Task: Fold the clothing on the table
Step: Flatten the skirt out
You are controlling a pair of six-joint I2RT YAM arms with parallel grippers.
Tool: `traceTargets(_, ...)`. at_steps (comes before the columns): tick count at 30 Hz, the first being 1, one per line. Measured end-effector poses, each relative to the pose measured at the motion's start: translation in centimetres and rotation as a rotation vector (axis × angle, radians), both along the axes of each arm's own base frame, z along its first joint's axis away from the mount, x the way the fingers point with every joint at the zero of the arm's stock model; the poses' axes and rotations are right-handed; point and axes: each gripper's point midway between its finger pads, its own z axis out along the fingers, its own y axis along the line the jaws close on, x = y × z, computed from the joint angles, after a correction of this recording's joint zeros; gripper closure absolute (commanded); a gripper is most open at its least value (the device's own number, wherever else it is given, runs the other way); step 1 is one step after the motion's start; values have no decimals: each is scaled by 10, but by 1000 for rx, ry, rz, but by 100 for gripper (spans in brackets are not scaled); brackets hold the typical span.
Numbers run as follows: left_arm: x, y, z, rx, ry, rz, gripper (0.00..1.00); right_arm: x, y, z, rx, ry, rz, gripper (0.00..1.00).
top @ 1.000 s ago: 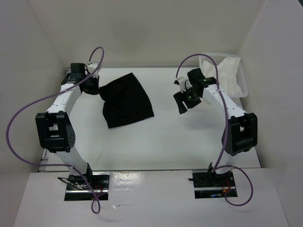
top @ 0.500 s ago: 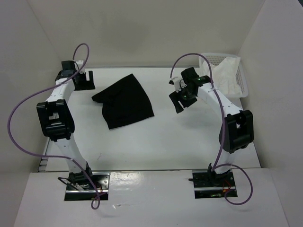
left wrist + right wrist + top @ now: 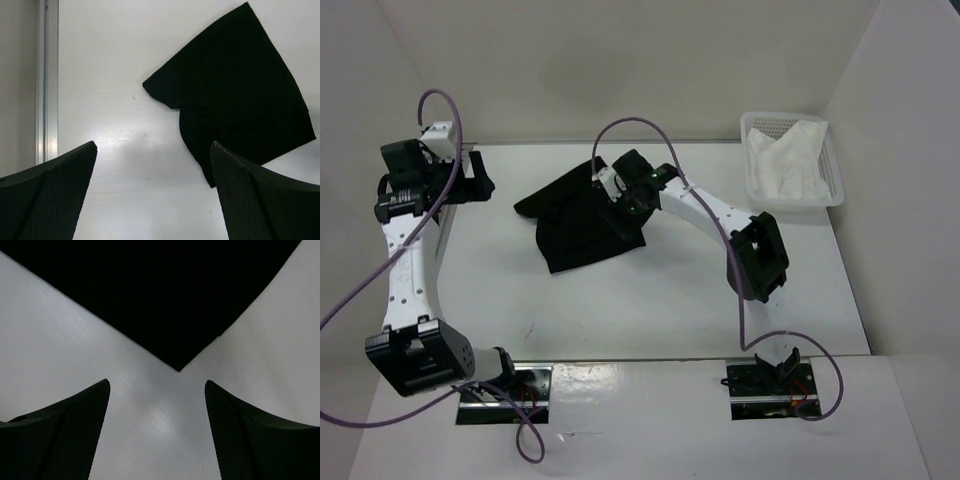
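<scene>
The black clothing (image 3: 570, 225) lies flat, partly spread, on the white table (image 3: 670, 290), left of centre. My left gripper (image 3: 472, 182) hovers open at the far left, apart from the clothing. In the left wrist view the clothing (image 3: 235, 95) lies up and to the right, and only bare table shows in the gap of the left gripper (image 3: 152, 195). My right gripper (image 3: 618, 200) reaches over the clothing's right part, open. In the right wrist view a corner of the clothing (image 3: 165, 295) points at the gap of the right gripper (image 3: 157, 430), with bare table below it.
A white mesh basket (image 3: 835, 170) holding a white cloth (image 3: 785, 160) stands at the back right corner. A metal rail (image 3: 47, 80) runs along the table's left edge. White walls enclose the table on three sides.
My left gripper opened, let go of the clothing's left corner and drew back to the left. The right arm swung left from near the basket to over the clothing.
</scene>
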Motion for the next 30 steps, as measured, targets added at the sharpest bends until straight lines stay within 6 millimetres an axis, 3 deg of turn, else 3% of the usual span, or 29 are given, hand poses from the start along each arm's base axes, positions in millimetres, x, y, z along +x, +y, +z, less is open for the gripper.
traceTargets(2, -17, 0, -2, -3, 6, 13, 0, 19, 13, -4, 27, -23, -17, 17)
traceTargets(9, -58, -2, -48, -21, 137, 42, 0, 61, 46, -32, 78, -36, -86, 13)
traceTargets(14, -73, 1, -49, -17, 135, 68, 0, 93, 76, -36, 145, -52, -144, 10)
traceTargets(18, -77, 1, -45, -8, 125, 72, 0, 106, 91, -32, 170, -73, -171, 10)
traceTargets(21, -78, 1, -46, -8, 130, 73, 0, 101, 102, -31, 168, -77, -166, 10)
traceTargets(25, -80, 1, -49, 2, 140, 65, 0, 74, 103, -41, 95, -27, -148, 10)
traceTargets(28, -82, 0, -53, -1, 151, 62, 0, 58, 97, -53, 38, 4, -142, 10)
traceTargets(30, -82, -1, -53, -2, 154, 58, 0, 41, 82, -69, -25, 44, -144, 9)
